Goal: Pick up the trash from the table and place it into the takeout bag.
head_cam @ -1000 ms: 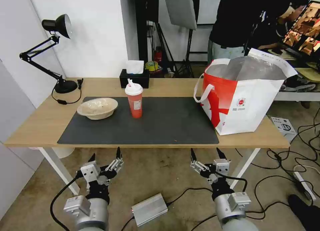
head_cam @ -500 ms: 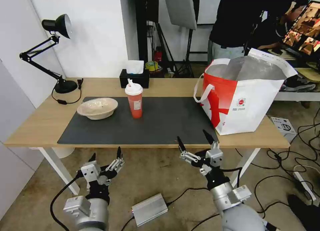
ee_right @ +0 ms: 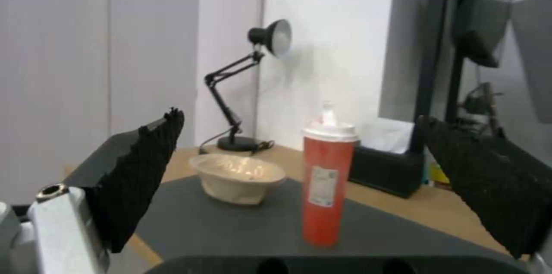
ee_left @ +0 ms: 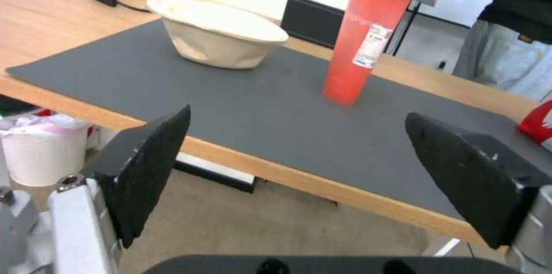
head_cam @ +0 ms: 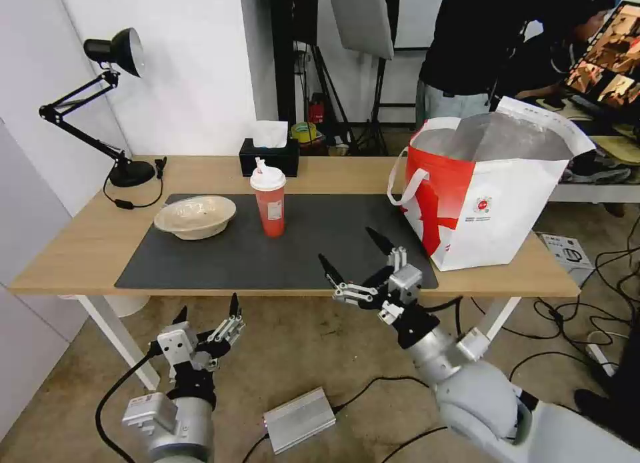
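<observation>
On the table [head_cam: 80, 249] a red drink cup [head_cam: 269, 199] [ee_left: 367, 45] [ee_right: 325, 185] with a white lid stands on the dark mat, and a shallow beige bowl [head_cam: 195, 217] [ee_left: 221, 34] [ee_right: 239, 177] sits to its left. The red-and-white takeout bag [head_cam: 490, 203] stands open at the table's right end. My right gripper [head_cam: 353, 249] is open above the mat's front edge, between cup and bag, facing the cup. In front of the table's front edge, my left gripper [head_cam: 207, 309] is open and holds nothing.
A black desk lamp [head_cam: 100, 103] stands at the back left and a black tissue box [head_cam: 269, 155] behind the cup. Cables and a silver box [head_cam: 299, 419] lie on the floor. A person stands behind the bag.
My right gripper has risen from in front of the table edge and moved left and forward over the mat's front. The left arm has stayed put.
</observation>
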